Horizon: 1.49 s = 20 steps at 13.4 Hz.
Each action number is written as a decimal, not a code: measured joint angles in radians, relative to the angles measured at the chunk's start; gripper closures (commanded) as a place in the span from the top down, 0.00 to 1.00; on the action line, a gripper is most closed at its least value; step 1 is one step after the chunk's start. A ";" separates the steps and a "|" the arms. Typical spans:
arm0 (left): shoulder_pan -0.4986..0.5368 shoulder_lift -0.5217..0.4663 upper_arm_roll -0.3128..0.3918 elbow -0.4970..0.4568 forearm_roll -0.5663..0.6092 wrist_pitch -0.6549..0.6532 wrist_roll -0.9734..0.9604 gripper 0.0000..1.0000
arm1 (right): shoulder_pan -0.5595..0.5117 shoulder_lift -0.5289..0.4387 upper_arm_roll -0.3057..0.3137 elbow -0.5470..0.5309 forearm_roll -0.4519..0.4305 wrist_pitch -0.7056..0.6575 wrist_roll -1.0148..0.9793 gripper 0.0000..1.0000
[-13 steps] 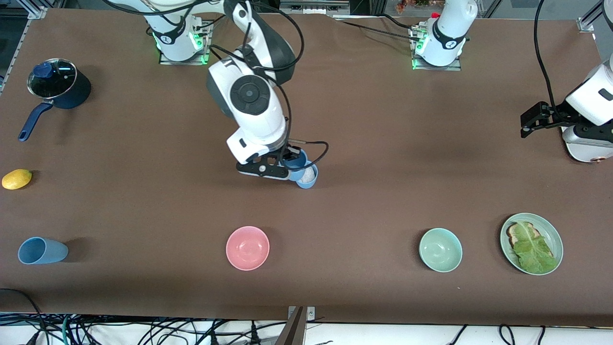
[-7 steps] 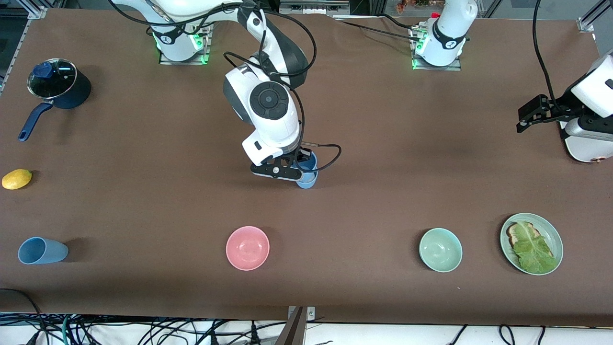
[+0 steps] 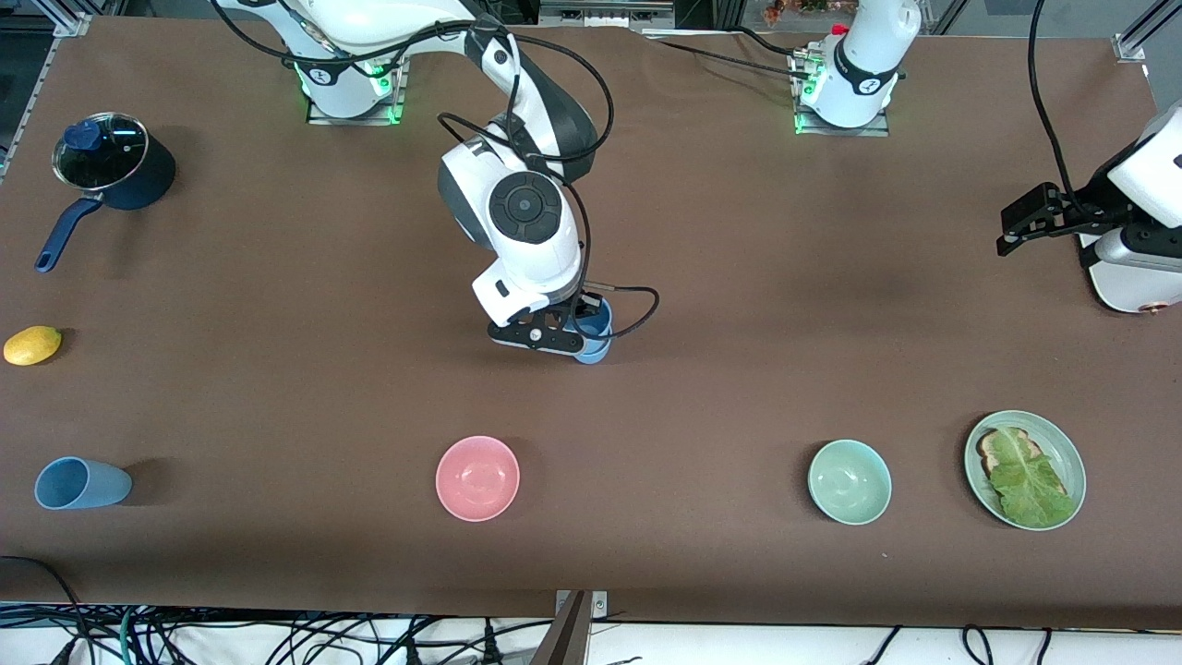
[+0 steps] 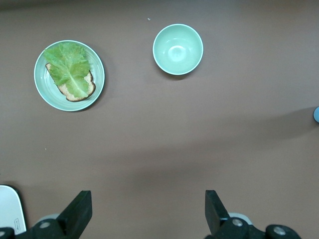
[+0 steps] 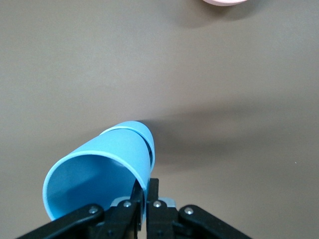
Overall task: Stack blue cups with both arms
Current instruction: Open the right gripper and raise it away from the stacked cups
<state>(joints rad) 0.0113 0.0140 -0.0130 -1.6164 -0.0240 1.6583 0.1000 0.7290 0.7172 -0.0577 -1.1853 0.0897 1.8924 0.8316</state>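
Note:
My right gripper [image 3: 584, 325] is shut on the rim of a light-blue cup [image 3: 597, 318], one finger inside and one outside. In the right wrist view this blue cup [image 5: 102, 169] tilts, and its lower end sits in the mouth of a second blue cup [image 5: 151, 149]. That second blue cup [image 3: 592, 352] stands mid-table and is mostly hidden. A third blue cup [image 3: 79, 483] stands upright near the front edge at the right arm's end. My left gripper [image 3: 1014, 224] waits open in the air at the left arm's end. Nothing is between its fingers [image 4: 77, 214].
A pink bowl [image 3: 477, 477], a pale green bowl [image 3: 850, 481] and a green plate [image 3: 1071, 462] with toast and lettuce stand along the front. A dark lidded pot [image 3: 111, 166] and a yellow fruit [image 3: 32, 344] are at the right arm's end.
The right arm shifted toward the left arm's end and brought the held cup over and down into the standing cup. The left gripper barely moved.

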 measured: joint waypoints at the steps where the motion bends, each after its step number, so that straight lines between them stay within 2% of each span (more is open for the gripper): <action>1: 0.001 0.000 0.000 0.000 0.000 0.000 -0.025 0.99 | 0.000 0.002 0.000 0.000 0.000 0.004 0.000 0.00; 2: 0.002 0.000 0.000 0.000 0.000 0.000 -0.045 0.99 | 0.000 0.004 0.000 0.000 0.000 0.009 0.001 0.23; 3: 0.002 0.001 0.000 0.000 0.000 0.000 -0.056 0.99 | 0.000 0.008 0.000 0.000 0.000 0.013 0.001 0.63; 4: 0.002 0.001 0.000 0.000 0.000 -0.001 -0.059 0.99 | 0.000 0.011 0.000 0.000 0.000 0.016 0.002 0.91; 5: 0.002 0.001 0.000 0.000 0.000 -0.001 -0.061 0.99 | 0.000 0.013 0.000 0.000 0.000 0.016 0.002 1.00; 9: 0.003 0.004 0.001 0.000 0.000 -0.002 -0.068 0.99 | 0.000 0.013 -0.003 0.010 0.000 0.001 0.002 1.00; 12: 0.003 0.006 0.001 0.000 0.000 -0.002 -0.069 0.99 | -0.014 -0.002 -0.026 0.034 0.000 -0.086 -0.074 1.00; 20: 0.003 0.007 0.001 0.000 0.000 -0.002 -0.070 0.99 | -0.241 -0.141 -0.069 0.049 0.000 -0.377 -0.457 1.00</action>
<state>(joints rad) 0.0143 0.0206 -0.0119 -1.6165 -0.0240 1.6562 0.0304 0.4885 0.5766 -0.1266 -1.1366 0.0895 1.5159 0.3742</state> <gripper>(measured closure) 0.004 0.000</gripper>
